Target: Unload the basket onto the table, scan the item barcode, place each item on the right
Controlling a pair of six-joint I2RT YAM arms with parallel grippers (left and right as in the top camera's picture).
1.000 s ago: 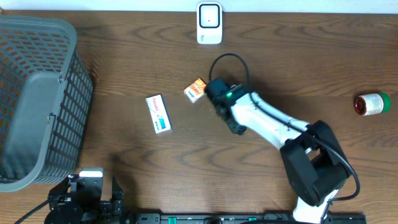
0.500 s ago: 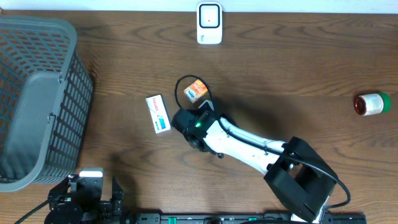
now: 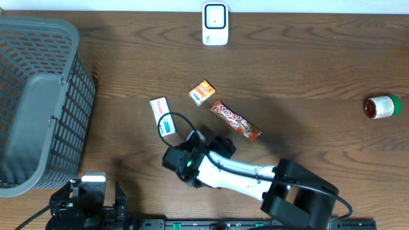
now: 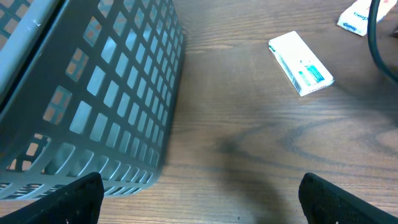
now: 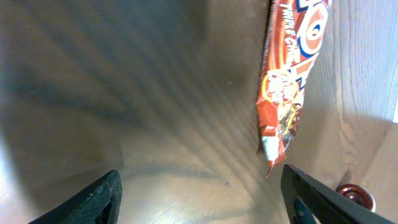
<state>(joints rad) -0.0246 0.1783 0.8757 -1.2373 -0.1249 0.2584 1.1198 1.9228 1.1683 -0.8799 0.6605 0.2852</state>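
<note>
Status: scan not shown as complete — no item is at the barcode scanner (image 3: 215, 23), which stands alone at the far edge of the table (image 3: 307, 57).

Item location: the candy bar (image 3: 236, 120) in its red-orange wrapper lies flat on the wood near the table's middle, well apart from the scanner. The right wrist view shows it lying lengthwise ahead and to the right of the fingers, touching neither. No barcode can be made out on the face that shows.

Tools:
- right gripper (image 5: 200, 186) — fingers spread wide, nothing between them, only bare table below. The arm lies low across the near side of the table.
- left gripper (image 4: 199, 196) — fingers spread wide, empty, parked at the near left corner beside the grey basket (image 3: 38, 96).

Other goods: 1 small orange box (image 3: 202, 92) just beside the bar's upper end, 1 white-and-blue box (image 3: 163, 116) to its left, 1 red-and-green bottle (image 3: 382, 107) far right.

Judgement: whichever item is meant, all 4 rest on the table and none is gripped. What is left, as far as can be seen, is to grasp an item, carry it to the scanner and present its code.
</note>
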